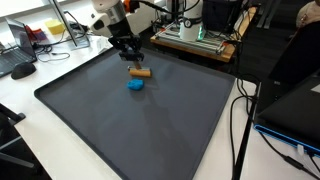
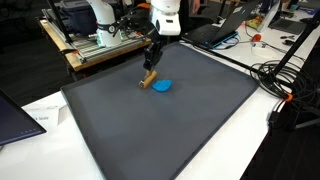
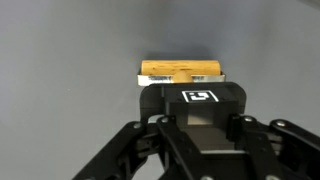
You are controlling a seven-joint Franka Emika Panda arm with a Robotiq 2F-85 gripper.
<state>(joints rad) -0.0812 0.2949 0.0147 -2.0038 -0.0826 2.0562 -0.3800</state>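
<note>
View: an exterior view, looking across the table.
Gripper [image 1: 131, 60]: black, pointing down, tips holding the wooden roller; jaw gap not resolvable.
Wooden roller [image 1: 141, 72]: brown, held above the mat.
Blue lump [image 1: 135, 85]: small, just beside the roller, nearer the camera.
Mat [image 1: 150, 130]: dark grey, on a white table [image 1: 30, 125].
Cables [image 1: 240, 120]: black, along the mat's right edge.

a small tan wooden roller on a handle is held above the dark mat [image 1: 180, 130], toward the mat's far side, with a blue lump [image 1: 135, 85] just beside it on the near side. in an exterior view the roller [image 2: 148, 79] looks tilted with one end raised, though it is too small to be sure. in the wrist view the roller [image 3: 180, 70] lies crosswise, left to right, with a pale edge under it.
</note>
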